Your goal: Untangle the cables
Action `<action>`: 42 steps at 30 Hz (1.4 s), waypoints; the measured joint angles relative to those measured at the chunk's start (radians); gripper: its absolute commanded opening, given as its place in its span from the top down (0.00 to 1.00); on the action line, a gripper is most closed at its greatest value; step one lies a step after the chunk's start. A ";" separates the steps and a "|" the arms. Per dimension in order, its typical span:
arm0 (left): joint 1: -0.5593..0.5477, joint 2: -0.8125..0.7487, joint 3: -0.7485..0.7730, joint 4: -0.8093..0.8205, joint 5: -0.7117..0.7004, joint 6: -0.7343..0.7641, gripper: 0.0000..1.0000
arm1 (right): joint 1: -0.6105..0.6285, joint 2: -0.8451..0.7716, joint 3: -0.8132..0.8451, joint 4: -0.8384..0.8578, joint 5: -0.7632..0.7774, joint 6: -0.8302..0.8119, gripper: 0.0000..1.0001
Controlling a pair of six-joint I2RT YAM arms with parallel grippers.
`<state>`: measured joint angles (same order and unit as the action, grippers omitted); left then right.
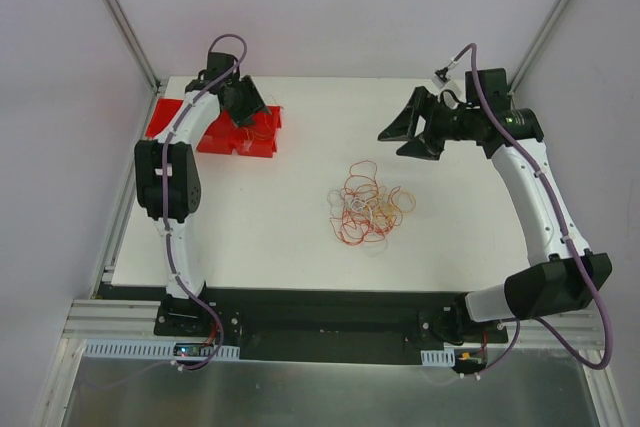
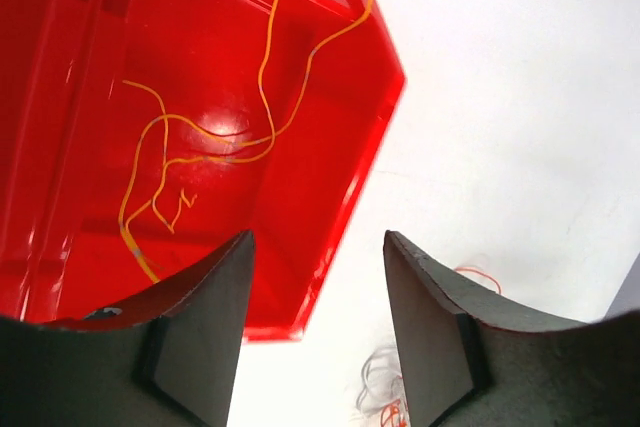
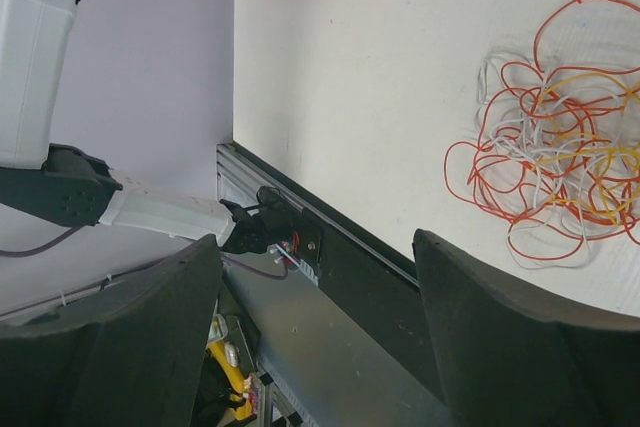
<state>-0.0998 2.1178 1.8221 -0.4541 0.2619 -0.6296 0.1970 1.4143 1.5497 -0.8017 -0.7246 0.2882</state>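
Observation:
The cables (image 1: 368, 203) lie in a loose tangle of red, orange, yellow and white loops at the middle of the white table; the right wrist view shows this tangle (image 3: 560, 162) at its upper right. One separate orange-yellow wire (image 2: 215, 152) lies inside a red bin (image 2: 330, 197) and runs out past the frame's top. My left gripper (image 1: 245, 99) (image 2: 318, 237) hovers open over that bin's near edge, nothing between its fingers. My right gripper (image 1: 392, 142) (image 3: 318, 242) hangs open and empty, back right of the tangle and apart from it.
Several red bins (image 1: 258, 137) stand together at the table's back left corner. A black rail (image 1: 330, 299) runs along the near table edge between the arm bases. Grey walls with metal posts close in the back and sides.

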 measured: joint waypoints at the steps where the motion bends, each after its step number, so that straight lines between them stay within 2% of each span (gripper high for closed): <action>1: 0.002 -0.018 -0.006 -0.002 0.000 0.004 0.43 | 0.002 -0.002 -0.002 0.001 0.000 0.000 0.20; 6: 0.004 -0.144 -0.062 -0.005 -0.001 0.043 0.38 | 0.014 -0.011 -0.008 0.005 0.000 0.001 0.20; 10: 0.003 -0.248 -0.133 -0.007 0.001 0.077 0.39 | 0.028 -0.013 -0.014 0.003 0.005 -0.006 0.21; 16: -0.031 -0.372 -0.285 -0.002 0.014 0.131 0.39 | 0.089 0.019 -0.016 -0.071 0.116 -0.099 0.22; 18: -0.100 -0.436 -0.367 -0.001 0.010 0.149 0.39 | 0.103 0.037 -0.040 -0.076 0.162 -0.122 0.24; 23: -0.381 -0.625 -0.608 0.049 0.030 0.149 0.38 | 0.106 0.069 -0.195 -0.065 0.271 -0.137 0.36; 26: -0.508 -0.727 -0.743 0.067 0.045 0.134 0.37 | 0.101 0.104 -0.284 -0.047 0.301 -0.131 0.37; 30: -0.550 -0.820 -0.852 0.068 0.041 0.098 0.37 | 0.099 0.130 -0.365 -0.001 0.318 -0.099 0.36; 37: -0.598 -0.981 -0.934 0.078 -0.010 0.032 0.37 | 0.099 0.167 -0.373 0.103 0.397 0.040 0.37; 38: -0.607 -0.999 -0.940 0.080 -0.017 0.021 0.37 | 0.099 0.178 -0.373 0.117 0.413 0.060 0.42; 40: -0.621 -1.031 -0.954 0.083 -0.039 -0.002 0.37 | 0.099 0.200 -0.372 0.142 0.443 0.085 0.67; 42: -0.634 -1.054 -0.966 0.083 -0.060 -0.020 0.37 | 0.098 0.233 -0.363 0.161 0.470 0.089 0.87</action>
<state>-0.7338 1.0641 0.8566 -0.3710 0.2024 -0.6498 0.2951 1.6470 1.1866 -0.6403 -0.2543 0.3775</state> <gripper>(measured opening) 0.629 0.391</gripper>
